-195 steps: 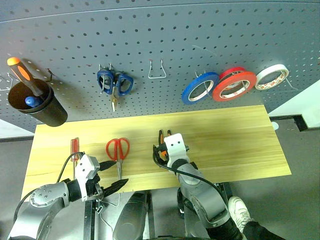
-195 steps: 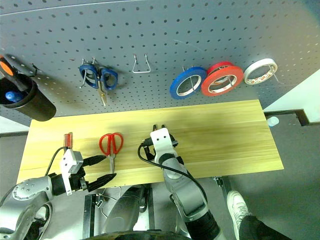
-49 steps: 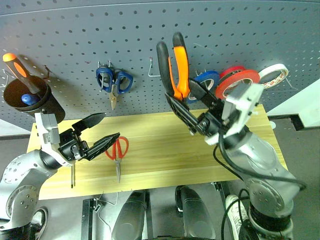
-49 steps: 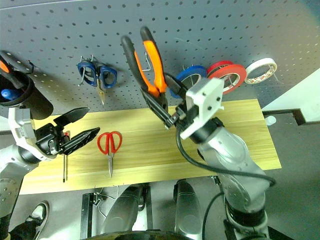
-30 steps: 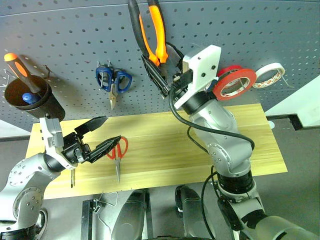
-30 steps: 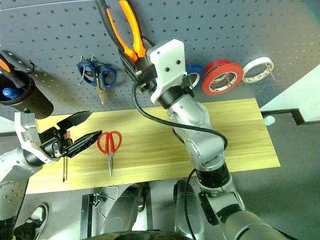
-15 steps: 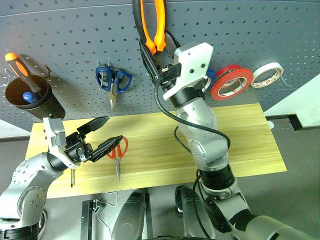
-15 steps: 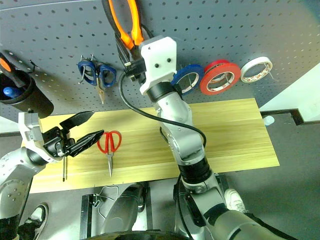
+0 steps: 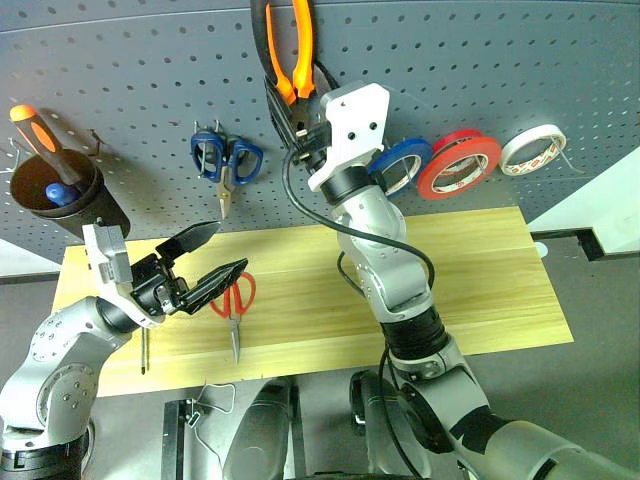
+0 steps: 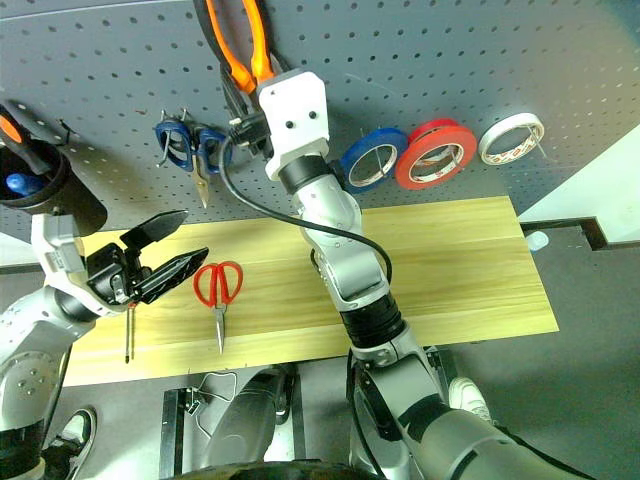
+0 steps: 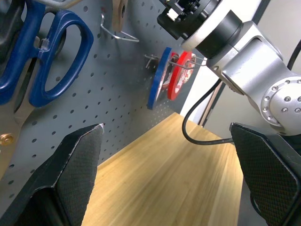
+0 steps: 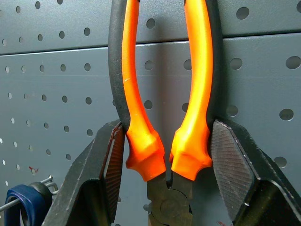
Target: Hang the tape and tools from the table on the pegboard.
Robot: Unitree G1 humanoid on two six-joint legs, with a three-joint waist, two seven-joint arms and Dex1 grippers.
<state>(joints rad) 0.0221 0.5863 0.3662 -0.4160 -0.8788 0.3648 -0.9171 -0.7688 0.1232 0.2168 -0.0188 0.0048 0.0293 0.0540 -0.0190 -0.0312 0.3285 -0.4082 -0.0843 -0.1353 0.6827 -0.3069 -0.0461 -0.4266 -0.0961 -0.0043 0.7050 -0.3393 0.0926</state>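
The pliers (image 9: 285, 55) are held clamped in the right end effector (image 12: 164, 188), one black finger pressed on the outer side of each orange-and-black handle near the pivot, with the handles pointing up against the pegboard (image 9: 480, 70). Compared with a second ago, the pliers are seen further to the left along the board and more upright, and the right arm is stretched out more fully toward the panel. In the frame from six and a half seconds ago they were still low over the desk (image 9: 480, 270); now they are raised well above it, above and just right of the blue-handled scissors (image 9: 227, 165) that hang on their hook.

The left end effector (image 9: 208, 262) is held with its two fingers spread wide apart and nothing between them, hovering over the left part of the desk. Little change from a second ago is seen in it.

The red-handled scissors (image 9: 235, 305) are lying flat on the desk, partly under the left fingers in the head view, and the thin red-handled screwdriver (image 9: 144, 352) is lying near the desk's left front edge. Neither is seen to have shifted. The red tape (image 9: 458, 165) is hung on the pegboard, between the blue roll (image 9: 400, 165) and the white roll (image 9: 532, 150). A dark cup (image 9: 60, 200) with an orange-and-black screwdriver (image 9: 35, 140) in it is fixed at the far left of the board.
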